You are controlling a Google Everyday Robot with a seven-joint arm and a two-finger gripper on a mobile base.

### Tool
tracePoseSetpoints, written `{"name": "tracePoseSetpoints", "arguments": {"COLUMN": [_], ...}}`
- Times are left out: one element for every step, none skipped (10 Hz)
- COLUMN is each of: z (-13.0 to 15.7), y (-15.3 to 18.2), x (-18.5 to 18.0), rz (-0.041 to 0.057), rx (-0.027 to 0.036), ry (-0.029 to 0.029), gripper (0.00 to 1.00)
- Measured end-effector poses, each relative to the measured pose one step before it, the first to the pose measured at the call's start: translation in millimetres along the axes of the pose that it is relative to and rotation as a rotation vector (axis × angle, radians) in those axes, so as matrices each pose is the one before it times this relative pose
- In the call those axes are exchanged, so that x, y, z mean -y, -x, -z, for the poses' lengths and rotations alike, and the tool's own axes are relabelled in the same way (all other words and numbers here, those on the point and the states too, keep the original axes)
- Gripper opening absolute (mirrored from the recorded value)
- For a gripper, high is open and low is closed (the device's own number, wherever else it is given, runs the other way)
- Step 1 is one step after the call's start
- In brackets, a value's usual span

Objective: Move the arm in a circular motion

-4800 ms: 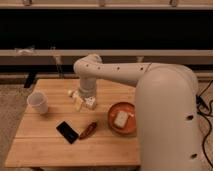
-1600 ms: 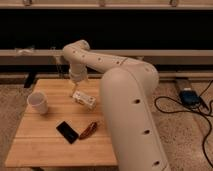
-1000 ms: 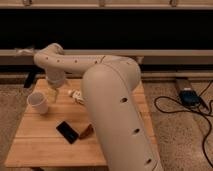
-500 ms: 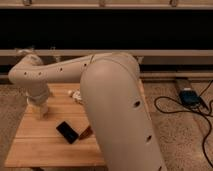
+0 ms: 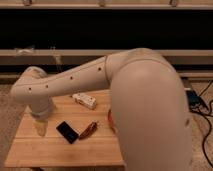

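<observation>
1 arm [image 5: 75, 82] reached L over worktop [image 5: 60, 152]; gripper [image 5: 40, 126] near L edge, open/shut can't tell. 1 phone [image 5: 67, 131], 1 white box [image 5: 84, 101], 1 brown item [image 5: 89, 130] mid-worktop. Near strip bare.

Smooth end effector [image 5: 40, 127] over wooden table [image 5: 65, 152]

Lab: floor cables [image 5: 205, 145], pincer [image 5: 40, 128] at wooden table's [image 5: 75, 152] left.

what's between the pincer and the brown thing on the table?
Camera view: a black phone lies between the pincer, at the left end of the table, and the brown thing.
</observation>
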Motion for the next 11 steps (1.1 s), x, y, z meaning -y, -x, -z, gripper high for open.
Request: {"name": "tracePoseSetpoints", "arguments": {"z": [1.33, 0.87, 0.95, 0.64, 1.61, 3.38, 3.4, 2.81, 1.53, -0.26, 0.02], "y": [-20.77, -17.06, -29.24, -17.97, -21.51, -26.7, -20.86, -21.48, -15.19, -9.66, -7.54], "x": [-3.82, -1.94, 2.38, 3.98, 7.27, 11.97, 12.29, 17.12, 20.78, 21.91, 22.6], "rz": [-0.01866, -0.0195, -0.03864, -0.02621, -0.03711, -0.0551, -0.04676, -0.05138, -0.04332, -0.03475, -0.03015], "rx": [0.01166, 0.01149, 0.01651, 0.00771, 0.00827, 0.00873, 0.00491, 0.00101, 0.00153, -0.00004, -0.00481], "ry": [0.00881, 0.00657, 0.00412, 0.00058, -0.00271, -0.00847, -0.01187, -0.01157, -0.00507, -0.00186, -0.00366], "gripper": [0.8, 0.8, 0.8, 0.8, 0.8, 0.8, 0.8, 0.8, 0.8, 0.8, 0.8]}}
